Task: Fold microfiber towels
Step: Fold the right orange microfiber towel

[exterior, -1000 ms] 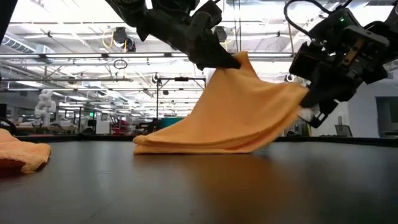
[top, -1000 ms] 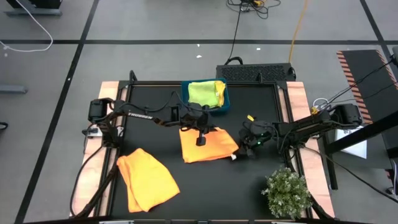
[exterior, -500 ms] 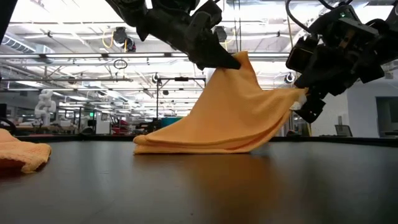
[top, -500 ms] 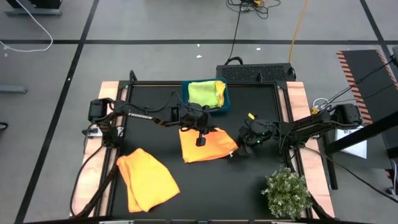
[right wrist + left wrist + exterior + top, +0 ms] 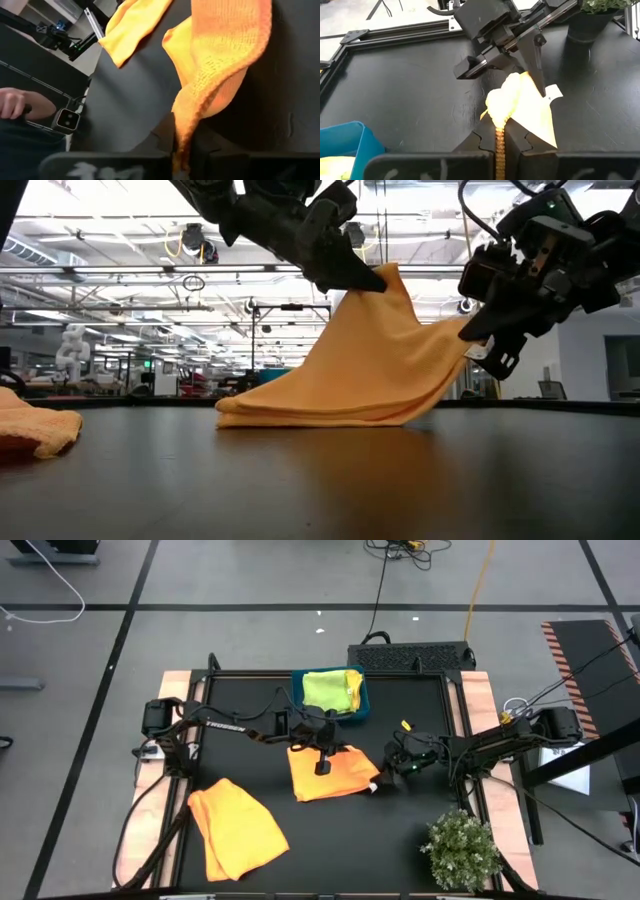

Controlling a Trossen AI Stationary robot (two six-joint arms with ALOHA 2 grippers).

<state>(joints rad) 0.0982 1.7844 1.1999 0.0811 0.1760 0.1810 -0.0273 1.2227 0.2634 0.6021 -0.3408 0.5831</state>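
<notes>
At table centre, the orange towel (image 5: 330, 773) hangs tented between both claws: the left gripper (image 5: 377, 277) pinches its raised far-left corner, and the right gripper (image 5: 478, 337) clamps its right corner.

left arm: reaches in from table's left edge to centre | left gripper (image 5: 322, 762): raised, fingers clamped on top corner of lifted orange microfiber towel (image 5: 370, 370) | right arm: stretches in from right edge, low | right gripper (image 5: 380, 785): tilted down, fingers pinched on towel's right corner, above tabletop
</notes>
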